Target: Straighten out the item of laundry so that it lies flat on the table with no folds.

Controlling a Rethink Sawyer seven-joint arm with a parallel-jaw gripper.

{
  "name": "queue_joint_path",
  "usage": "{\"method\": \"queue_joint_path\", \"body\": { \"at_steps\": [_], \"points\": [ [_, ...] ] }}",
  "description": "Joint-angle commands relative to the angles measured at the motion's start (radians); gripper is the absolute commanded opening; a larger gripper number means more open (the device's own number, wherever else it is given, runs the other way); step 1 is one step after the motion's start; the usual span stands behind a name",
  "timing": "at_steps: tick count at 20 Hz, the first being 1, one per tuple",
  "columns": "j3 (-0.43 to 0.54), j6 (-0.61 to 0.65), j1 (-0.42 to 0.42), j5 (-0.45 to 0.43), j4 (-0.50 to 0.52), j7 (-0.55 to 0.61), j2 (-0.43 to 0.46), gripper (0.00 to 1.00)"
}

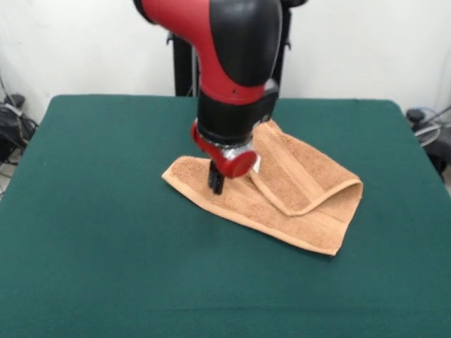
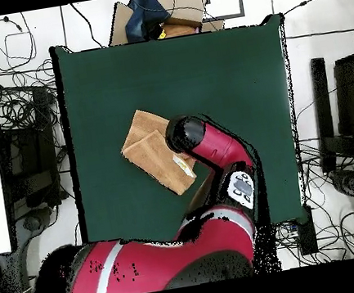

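The item of laundry (image 1: 303,190), a light orange-brown towel, lies near the middle of the green table (image 1: 106,211). Its right part is folded over on itself, with a raised flap and a border band showing. My gripper (image 1: 215,184) comes straight down over the towel's left part, close to its near edge. The black fingers stand close together, with their tips just above the cloth. In the overhead view the towel (image 2: 149,145) shows as a folded shape on the table (image 2: 226,71), and the arm's wrist (image 2: 183,135) covers its right side and hides the gripper.
Cables and dark equipment (image 1: 10,127) lie off the table's left edge, and more cables (image 1: 426,127) off its right edge. Cardboard boxes (image 2: 159,15) sit beyond the table's top edge in the overhead view. Green cloth surrounds the towel on all sides.
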Motion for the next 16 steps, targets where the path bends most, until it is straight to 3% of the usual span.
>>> {"method": "queue_joint_path", "body": {
  "at_steps": [1, 10, 16],
  "points": [
    [0.160, -0.160, -0.019, -0.037, 0.074, 0.152, 0.127, 0.00],
    [0.155, -0.151, 0.007, -0.001, 0.059, 0.182, 0.142, 0.00],
    [0.183, -0.106, -0.012, 0.009, 0.096, 0.181, 0.091, 0.00]
  ]
}}
